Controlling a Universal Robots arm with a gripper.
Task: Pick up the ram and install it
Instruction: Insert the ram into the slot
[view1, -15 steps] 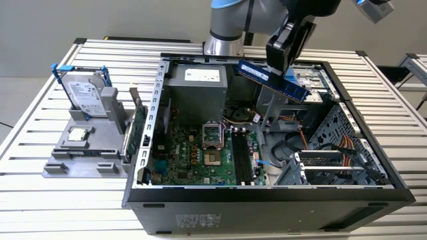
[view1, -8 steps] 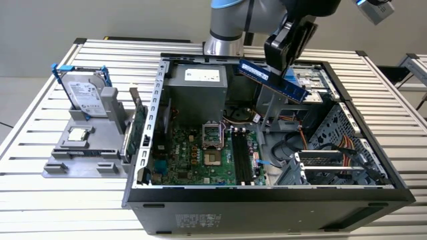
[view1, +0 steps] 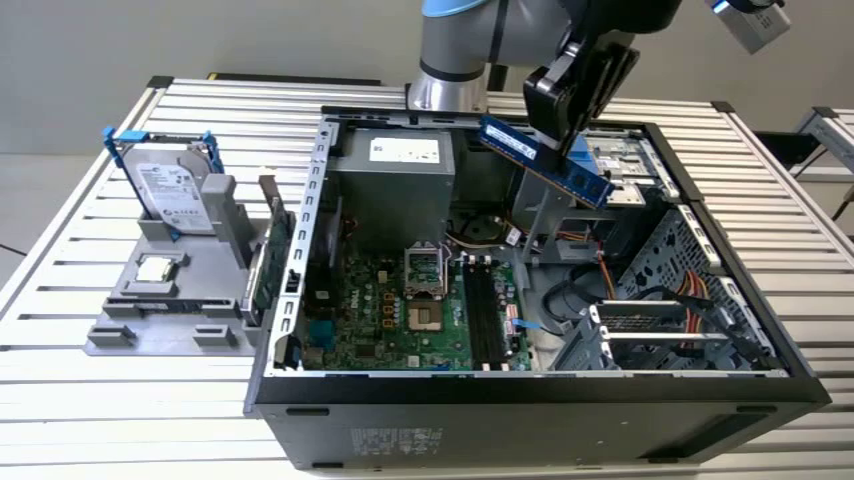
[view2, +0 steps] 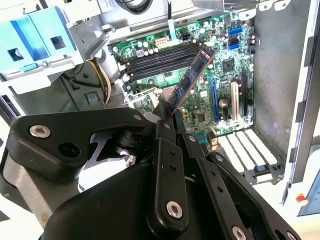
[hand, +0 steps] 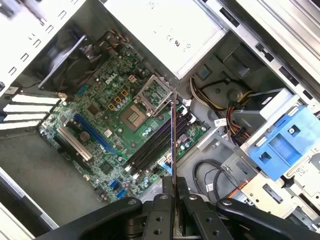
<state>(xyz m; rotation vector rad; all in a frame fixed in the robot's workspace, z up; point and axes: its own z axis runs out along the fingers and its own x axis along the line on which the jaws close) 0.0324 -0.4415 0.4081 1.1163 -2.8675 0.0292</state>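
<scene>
Pale slatted metal table, ribbed from side to side across the exterior view. Directly on it: open black computer case, laid on its side with the interior facing up, over the middle and the exterior view's right. Grey moulded fixture flat on the slats, just beside the case on the exterior view's left.

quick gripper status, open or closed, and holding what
gripper: closed on the ram, held tilted above the open computer case, not in the motherboard slots.
</scene>
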